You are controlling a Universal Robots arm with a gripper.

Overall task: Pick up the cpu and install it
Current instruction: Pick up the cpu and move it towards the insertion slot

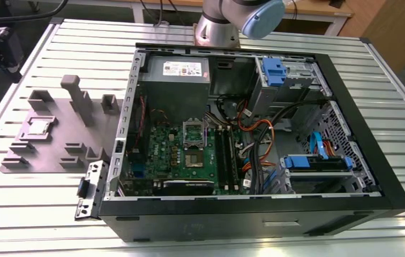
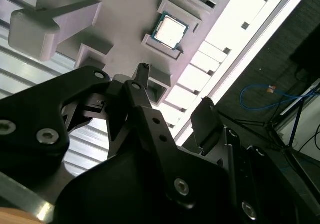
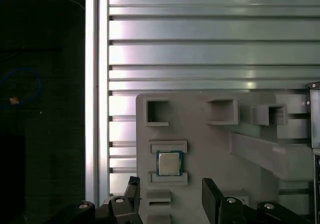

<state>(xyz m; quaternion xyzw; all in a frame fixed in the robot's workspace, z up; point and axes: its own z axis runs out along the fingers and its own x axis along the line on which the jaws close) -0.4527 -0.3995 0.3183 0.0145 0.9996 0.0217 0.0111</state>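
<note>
The cpu (image 1: 39, 126) is a small silver square lying flat in a shallow seat on the grey fixture plate (image 1: 56, 147), at the exterior view's left beside the open computer case. In both wrist views the cpu (image 3: 169, 163) (image 2: 170, 31) lies between two low grey bars. My gripper (image 3: 172, 196) (image 2: 175, 96) hangs well above the plate, open, with nothing between its black fingers (image 3: 212, 196), and the cpu is a short way ahead of the fingertips. Inside the case, the green motherboard (image 1: 181, 158) carries a silver socket frame (image 1: 194, 134).
Tall grey upright blocks (image 1: 77, 99) stand on the fixture plate close to the cpu. The silver-grey case wall (image 1: 127, 107) rises between the plate and the motherboard. Cables (image 1: 260, 144) and blue drive brackets (image 1: 317, 163) crowd the case's right half. The ribbed metal table (image 1: 31, 214) surrounds everything.
</note>
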